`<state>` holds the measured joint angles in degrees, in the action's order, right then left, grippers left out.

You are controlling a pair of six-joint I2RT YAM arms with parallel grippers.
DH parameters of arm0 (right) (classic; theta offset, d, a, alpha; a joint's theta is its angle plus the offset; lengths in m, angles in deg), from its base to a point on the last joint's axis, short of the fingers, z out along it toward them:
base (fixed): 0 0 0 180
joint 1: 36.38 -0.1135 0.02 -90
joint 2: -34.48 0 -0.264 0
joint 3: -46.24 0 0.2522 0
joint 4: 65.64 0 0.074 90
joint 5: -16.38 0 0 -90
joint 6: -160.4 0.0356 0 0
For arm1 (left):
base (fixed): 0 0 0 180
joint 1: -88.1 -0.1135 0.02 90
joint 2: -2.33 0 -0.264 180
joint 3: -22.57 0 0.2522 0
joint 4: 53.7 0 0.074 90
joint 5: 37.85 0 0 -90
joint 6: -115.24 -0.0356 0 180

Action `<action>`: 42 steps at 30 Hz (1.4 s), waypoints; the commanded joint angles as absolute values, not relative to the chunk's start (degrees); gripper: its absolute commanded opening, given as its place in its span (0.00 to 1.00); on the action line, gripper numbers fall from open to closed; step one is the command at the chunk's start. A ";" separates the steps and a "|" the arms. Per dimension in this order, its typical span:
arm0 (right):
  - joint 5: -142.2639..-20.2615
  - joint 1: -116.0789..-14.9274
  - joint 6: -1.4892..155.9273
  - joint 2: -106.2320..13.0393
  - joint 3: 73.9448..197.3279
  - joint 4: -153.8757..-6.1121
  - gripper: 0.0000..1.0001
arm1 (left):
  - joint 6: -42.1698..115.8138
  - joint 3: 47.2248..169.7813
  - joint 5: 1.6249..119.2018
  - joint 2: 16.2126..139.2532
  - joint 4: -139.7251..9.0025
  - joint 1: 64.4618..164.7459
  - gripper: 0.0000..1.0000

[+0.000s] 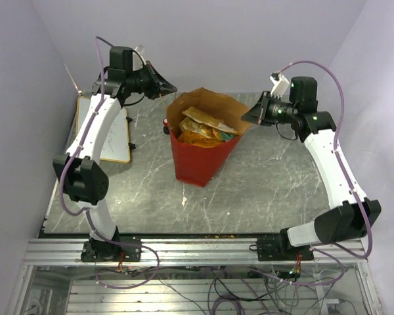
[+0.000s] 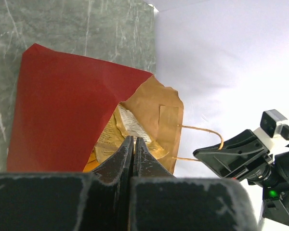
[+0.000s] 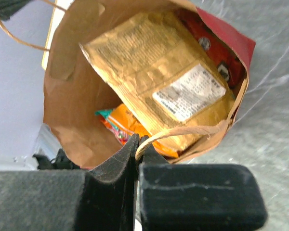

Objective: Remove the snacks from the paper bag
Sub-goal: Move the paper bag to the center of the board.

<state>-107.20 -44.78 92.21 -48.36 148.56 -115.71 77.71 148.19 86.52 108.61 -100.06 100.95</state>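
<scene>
The paper bag [image 1: 197, 161] stands upright mid-table, red outside, brown inside, mouth open. Snacks [image 1: 207, 128] fill it: a big gold packet [image 3: 159, 72] on top, an orange packet [image 3: 130, 125] beneath, a red packet [image 3: 212, 43] at the front left. My right gripper [image 1: 246, 118] is at the bag's right rim, and its wrist view shows it [image 3: 138, 139] shut on a loop handle [image 3: 183, 131]. My left gripper [image 1: 173, 87] is at the bag's back-left rim, jaws shut [image 2: 133, 139]. The other handle [image 3: 14, 36] runs up to it.
A white board [image 1: 115, 134] lies at the table's back left, under the left arm. A small white scrap [image 1: 184, 200] lies on the grey marble table [image 1: 269, 190] in front of the bag. Pale walls close in behind and on both sides.
</scene>
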 commanded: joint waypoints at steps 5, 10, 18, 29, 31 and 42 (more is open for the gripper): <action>-111.06 -51.41 98.07 -40.14 140.91 -109.76 0.00 | 69.10 143.54 88.20 95.02 -108.74 95.49 0.07; -110.05 -57.21 99.22 -41.67 139.72 -108.13 0.00 | 63.98 143.13 88.82 92.52 -114.89 91.19 0.07; -106.39 -69.36 104.10 -42.65 136.32 -102.94 0.00 | 60.35 148.22 88.37 92.16 -121.38 88.28 0.07; -93.53 -73.53 98.04 -42.42 135.39 -115.71 0.13 | 66.42 134.04 94.28 86.21 -110.72 87.49 0.07; -88.28 -73.46 95.33 -41.78 137.26 -120.59 0.27 | 65.88 133.49 94.72 86.20 -111.10 87.49 0.07; -61.28 -72.51 81.27 -40.75 150.30 -137.80 0.88 | 69.58 131.54 95.06 84.76 -107.67 87.49 0.07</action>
<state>-73.35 -72.84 89.12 -41.89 144.05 -132.72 67.33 131.88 92.29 87.47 -112.15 87.83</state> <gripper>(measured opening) 0.857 0.073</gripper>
